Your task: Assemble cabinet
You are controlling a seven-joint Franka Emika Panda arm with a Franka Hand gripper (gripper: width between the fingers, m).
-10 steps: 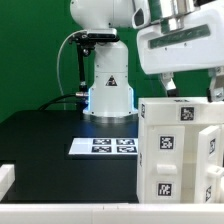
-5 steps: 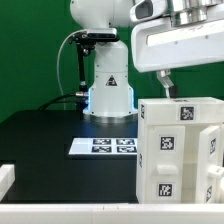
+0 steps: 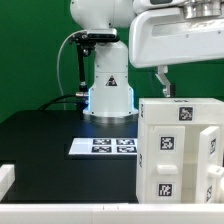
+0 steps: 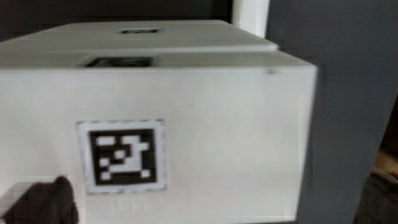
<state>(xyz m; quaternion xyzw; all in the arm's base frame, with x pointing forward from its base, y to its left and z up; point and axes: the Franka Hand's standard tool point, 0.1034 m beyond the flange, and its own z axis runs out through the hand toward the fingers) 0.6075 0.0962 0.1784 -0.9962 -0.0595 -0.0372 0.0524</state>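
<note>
While the gripper (image 3: 190, 84) hung above the cabinet (image 3: 180, 150), only one silver finger (image 3: 163, 82) showed below the white hand body in the exterior view, its tip just clear of the cabinet's top edge; the other finger was cut off by the frame, so I could not tell whether the jaws stood open or closed. Nothing showed between them.

That white boxy cabinet stood at about four o'clock in the exterior view, running out of frame on the exterior view's right and hidden at the bottom by the white rail. Its near faces carried small square black-and-white tags, and raised panels broke its front. At about nine o'clock from it lay an open stretch of black table (image 3: 40, 135), bare as far as the frame edge. Flat on that table, at about ten o'clock from the cabinet and just beside its corner, sat the marker board (image 3: 103, 146), in front of the robot base (image 3: 108, 90). A white rail (image 3: 60, 212) ran along the near table edge at six o'clock.

From the wrist view the cabinet (image 4: 160, 90) filled the picture, one tag (image 4: 125, 152) facing the camera, and a dark fingertip (image 4: 50, 203) showed in front of that face.

Behind everything stood a green backdrop (image 3: 30, 50).
</note>
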